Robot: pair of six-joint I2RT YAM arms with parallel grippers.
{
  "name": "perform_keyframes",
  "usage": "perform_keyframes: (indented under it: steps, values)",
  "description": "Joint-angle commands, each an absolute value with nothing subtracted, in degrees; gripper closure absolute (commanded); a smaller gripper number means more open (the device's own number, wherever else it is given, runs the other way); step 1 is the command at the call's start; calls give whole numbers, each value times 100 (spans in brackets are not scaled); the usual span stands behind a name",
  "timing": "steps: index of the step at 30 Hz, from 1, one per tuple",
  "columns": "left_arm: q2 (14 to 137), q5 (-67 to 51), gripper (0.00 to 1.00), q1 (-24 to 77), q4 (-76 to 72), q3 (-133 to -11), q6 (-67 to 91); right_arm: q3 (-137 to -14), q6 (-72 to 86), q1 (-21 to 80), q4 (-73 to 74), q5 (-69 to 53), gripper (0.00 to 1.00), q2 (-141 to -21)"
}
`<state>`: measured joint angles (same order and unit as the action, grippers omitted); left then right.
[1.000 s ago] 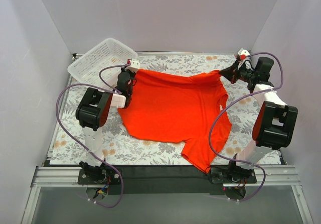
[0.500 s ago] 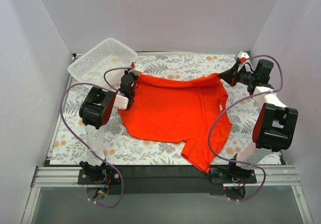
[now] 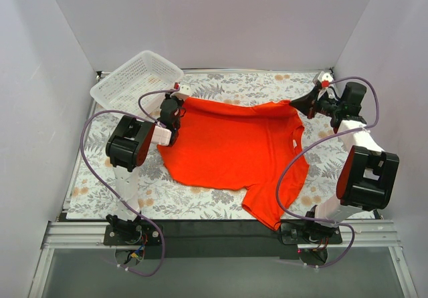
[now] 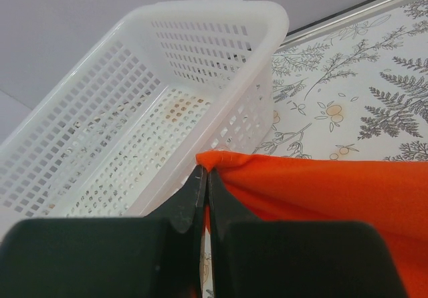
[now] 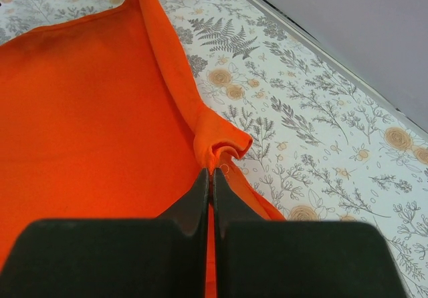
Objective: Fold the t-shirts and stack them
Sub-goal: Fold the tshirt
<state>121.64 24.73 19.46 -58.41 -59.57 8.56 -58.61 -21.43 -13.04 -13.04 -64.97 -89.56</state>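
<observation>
One plain orange-red t-shirt [image 3: 234, 147] lies spread over the floral table, its far edge stretched between both grippers. My left gripper [image 3: 175, 102] is shut on the shirt's far left corner [image 4: 217, 161], right beside the basket. My right gripper [image 3: 299, 102] is shut on the far right corner, where the fabric bunches [image 5: 217, 147] at the fingertips. The far edge hangs taut between the two grips, lifted a little off the table. A sleeve [image 3: 267, 208] trails toward the near edge.
A white plastic lattice basket [image 3: 134, 81] stands at the far left corner, tilted, close to my left gripper; it also shows in the left wrist view [image 4: 154, 104]. Grey walls enclose the table on three sides. Purple cables loop from both arms.
My right gripper has moved slightly right and away with its corner, and my left gripper has lowered slightly, pulling the far edge straighter. Both grips stay shut.
</observation>
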Motion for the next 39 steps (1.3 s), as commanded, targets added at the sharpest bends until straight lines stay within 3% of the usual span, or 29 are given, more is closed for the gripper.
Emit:
perform_keyframes:
  steps: [1,39]
  values:
    - [12217,2628,100,1951,-6047,-5977,747,-5775,-2250,-1336,-1354,-6706,99,-8710]
    - [12349,2777,100,1960,-6187,-5880,624,-5168,-3998,-1125,299,-6416,99,-7954]
